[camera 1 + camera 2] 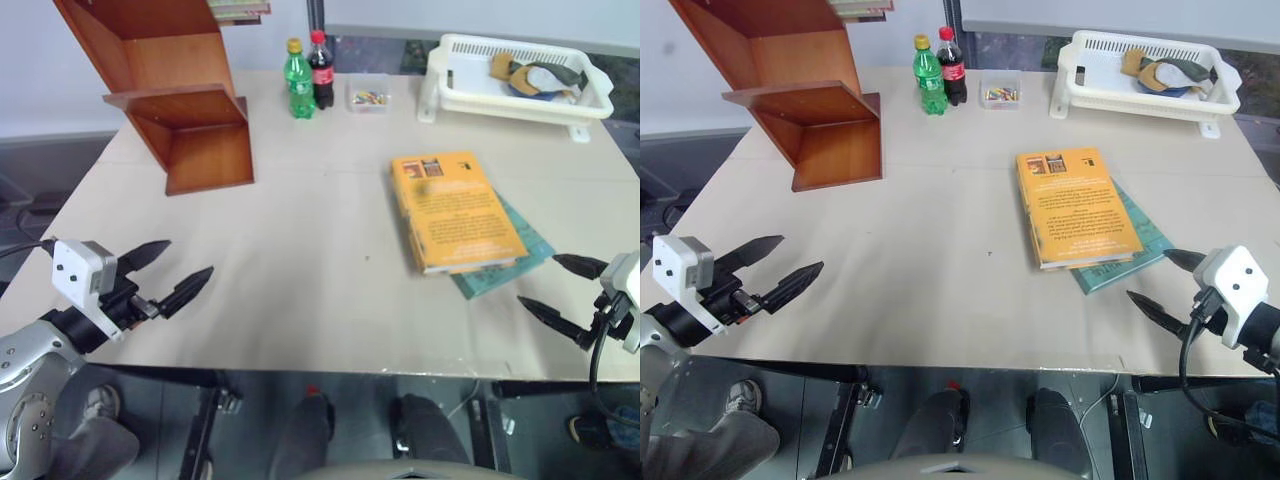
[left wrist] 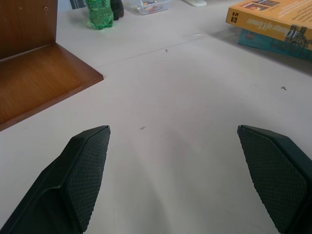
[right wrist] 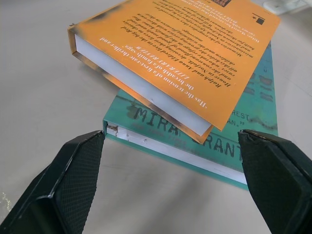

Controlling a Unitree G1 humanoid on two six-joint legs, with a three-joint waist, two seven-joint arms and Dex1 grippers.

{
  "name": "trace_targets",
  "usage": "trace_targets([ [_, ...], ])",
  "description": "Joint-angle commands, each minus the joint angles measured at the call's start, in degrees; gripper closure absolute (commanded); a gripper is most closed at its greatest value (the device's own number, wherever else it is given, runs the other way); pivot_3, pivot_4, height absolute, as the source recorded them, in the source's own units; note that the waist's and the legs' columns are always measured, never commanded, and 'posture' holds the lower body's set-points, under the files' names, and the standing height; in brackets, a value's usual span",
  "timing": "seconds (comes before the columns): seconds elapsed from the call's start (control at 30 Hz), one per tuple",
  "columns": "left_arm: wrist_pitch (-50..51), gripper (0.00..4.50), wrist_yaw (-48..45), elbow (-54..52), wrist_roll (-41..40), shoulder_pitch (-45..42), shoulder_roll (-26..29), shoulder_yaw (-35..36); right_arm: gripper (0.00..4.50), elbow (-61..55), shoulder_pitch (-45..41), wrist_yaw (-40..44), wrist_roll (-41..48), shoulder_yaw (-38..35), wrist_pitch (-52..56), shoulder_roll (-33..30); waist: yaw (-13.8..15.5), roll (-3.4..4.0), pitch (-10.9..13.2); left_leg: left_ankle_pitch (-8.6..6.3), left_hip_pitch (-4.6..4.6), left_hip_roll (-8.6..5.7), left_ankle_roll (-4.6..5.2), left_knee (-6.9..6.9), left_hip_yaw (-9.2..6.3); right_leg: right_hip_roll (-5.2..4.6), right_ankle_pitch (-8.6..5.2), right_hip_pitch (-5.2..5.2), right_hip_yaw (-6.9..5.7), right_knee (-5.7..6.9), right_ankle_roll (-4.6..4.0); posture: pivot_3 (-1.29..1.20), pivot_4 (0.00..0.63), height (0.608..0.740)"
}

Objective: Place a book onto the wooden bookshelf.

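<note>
**Both grippers spread at the near edge, book lying flat on the table**

Nearest to me are my own two grippers, low over the near edge of the table (image 1: 300,260). My left gripper (image 1: 168,275) has its two black fingers well apart, pointing across the bare tabletop, with nothing between them. My right gripper (image 1: 1165,285) is spread wide too and holds nothing; its fingertips point at the near corner of the book (image 1: 1077,205) and stop just short of it, not touching.

That book is the thick orange-yellow one, lying flat with its cover up and its white page edges facing my right gripper. It rests on top of a thinner teal-green book (image 1: 1137,250), which sticks out from under it on the near and right sides.

From the book, the wooden bookshelf (image 1: 185,110) stands well apart, towards the far left corner of the table, its slanted side panels rising and its lower tier bare. Beyond the book, near the far edge, stand a green bottle (image 1: 298,82) and a dark cola bottle (image 1: 321,70) side by side, with a small clear box (image 1: 368,95) just beside them. A white plastic basket (image 1: 455,95) sits beyond the book to the far right, with a few things in it.
</note>
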Motion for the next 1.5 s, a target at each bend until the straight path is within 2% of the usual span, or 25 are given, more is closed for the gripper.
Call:
trace_targets([
  [0.03, -0.59, 0.03, -1.45, 1.24, -0.12, -1.57, 1.81, 0.91, 0.0, -0.61, 0.29, 0.09, -0.32, -1.47, -1.32, -0.44, 0.0, 0.0, 0.0, 0.0, 0.0, 0.0, 0.0, 0.0, 0.0, 0.0, 0.0, 0.0, 0.0, 0.0, 0.0, 0.0, 0.15, 0.74],
  [0.47, 0.5, 0.03, -0.35, 2.6, 1.61, -7.41, 1.64, -4.16, 0.0, -1.36, -2.94, -1.62, -0.11, 2.86, -3.08, 1.01, -0.05, 0.0, -0.01, 0.0, 0.02, 0.0, 0.01, 0.0, 0.03, 0.03, 0.01, -0.01, 0.04, 0.02, 0.01, 0.0, 0.15, 0.74],
  [0.73, 3.4, 0.03, 5.08, 0.21, 3.28, -10.67, 0.73, -8.49, 0.0, -1.7, -8.06, -3.38, 0.5, 6.73, -3.2, 2.47, -0.02, -0.01, -0.01, 0.0, 0.01, -0.02, 0.01, 0.01, 0.01, 0.03, 0.02, -0.01, 0.04, 0.02, 0.02, 0.0, 0.15, 0.74],
  [0.83, 8.95, 0.03, 8.18, -1.96, 1.01, -12.63, 0.76, -9.71, 0.0, -2.01, -10.65, -3.91, 1.91, 8.42, -2.07, 3.0, -0.03, -0.01, -0.01, 0.0, 0.01, -0.03, 0.01, 0.01, 0.01, 0.02, 0.02, -0.01, 0.04, 0.02, 0.03, 0.0, 0.15, 0.74],
  [0.97, 21.57, 0.03, 12.42, -3.8, -8.73, -18.87, -0.81, -12.26, 0.0, -2.85, -13.79, -5.25, 3.11, 11.16, 0.68, 3.17, 0.03, -0.02, -0.01, 0.0, 0.0, -0.03, 0.01, 0.05, -0.04, 0.03, 0.04, -0.01, 0.02, 0.06, 0.05, 0.0, 0.15, 0.74],
  [1.13, 31.95, 0.03, 19.87, 0.43, -16.71, -26.73, -8.68, -15.75, 0.0, -4.3, -13.92, -8.68, 0.63, 12.95, 2.35, 2.93, 0.02, -0.02, -0.01, 0.0, -0.05, -0.2, 0.01, 0.09, -0.06, 0.01, 0.06, -0.01, 0.02, 0.07, 0.08, 0.0, 0.15, 0.74],
  [1.3, 41.72, 0.03, 30.3, 9.9, -27.08, -36.6, -21.72, -16.27, 0.0, -6.7, -12.85, -9.96, 2.04, 12.44, 3.75, 3.14, 0.09, -0.04, -0.01, 0.0, -0.13, -0.24, 0.01, 0.32, -0.1, 0.01, 0.1, -0.01, 0.01, 0.13, 0.15, 0.0, 0.15, 0.74],
  [1.37, 42.46, 0.03, 31.1, 13.45, -26.45, -40.19, -25.45, -18.47, 0.0, -7.63, -12.15, -10.47, 2.15, 12.09, 4.0, 3.33, 0.13, -0.05, -0.02, 0.0, -0.21, -0.25, 0.01, 0.47, -0.17, 0.02, 0.12, -0.01, -0.03, 0.15, 0.18, 0.0, 0.15, 0.74],
  [1.5, 43.04, 0.03, 35.68, 25.12, -28.05, -47.35, -34.3, -17.8, 0.0, -9.63, -10.01, -12.01, 2.02, 11.09, 3.97, 4.14, 0.03, -0.04, -0.04, -0.01, -0.24, -0.3, 0.02, 0.61, -0.07, 0.02, 0.16, 0.0, 0.09, 0.18, 0.25, 0.0, 0.15, 0.74],
])
